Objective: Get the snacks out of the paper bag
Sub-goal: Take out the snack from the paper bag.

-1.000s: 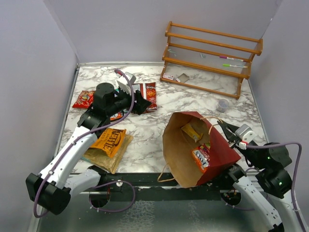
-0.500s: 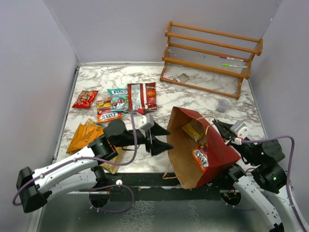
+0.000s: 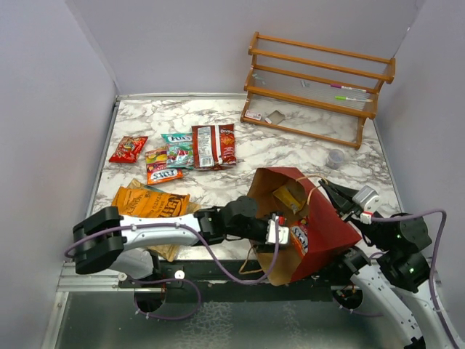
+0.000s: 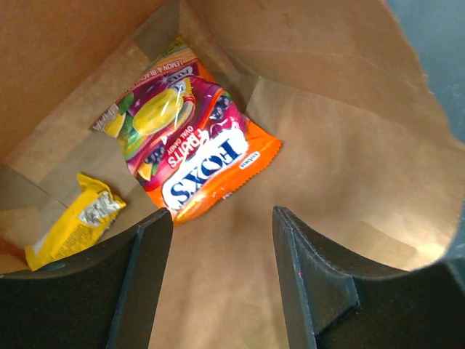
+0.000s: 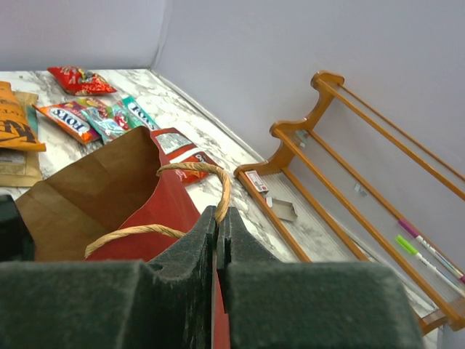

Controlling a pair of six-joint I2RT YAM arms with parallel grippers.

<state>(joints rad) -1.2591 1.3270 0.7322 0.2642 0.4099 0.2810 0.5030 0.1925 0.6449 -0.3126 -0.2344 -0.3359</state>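
- The left gripper [image 4: 221, 212] was inside the mouth of the paper bag [image 3: 330, 225], jaws standing apart with nothing between them but bare kraft paper.
- The bag was stiff paper, red outside and creased matte brown inside. It lay tipped on its side on the marble-patterned table [image 3: 290, 153].
- There were two snacks in the bag, and both lay flat on the brown wall.
- Just ahead of the left gripper's fingertips lay the orange-and-pink Fox's packet [image 4: 196, 156], glossy and crinkly with zigzag ends.
- Off to the left of that gripper's left finger sat the yellow packet [image 4: 69, 233], small, shiny and rumpled.
- The right gripper [image 5: 218, 214] was clamped tight on the bag's handle. The rest of the twisted paper handle [image 5: 211, 171] looped just beyond its fingertips.
- Well behind the left gripper, out on the table, I counted six packets.
- Nearest its arm was the orange chip bag [image 3: 156, 205], the biggest of them.
- Further back lay the small orange packet [image 3: 164, 175], the pink-and-yellow packet [image 3: 155, 155], the teal packet [image 3: 178, 151], the red-and-white bag [image 3: 214, 144] and the red packet [image 3: 128, 148].
- Far beyond the right gripper stood one orange wooden rack [image 3: 320, 80], slatted and smooth.
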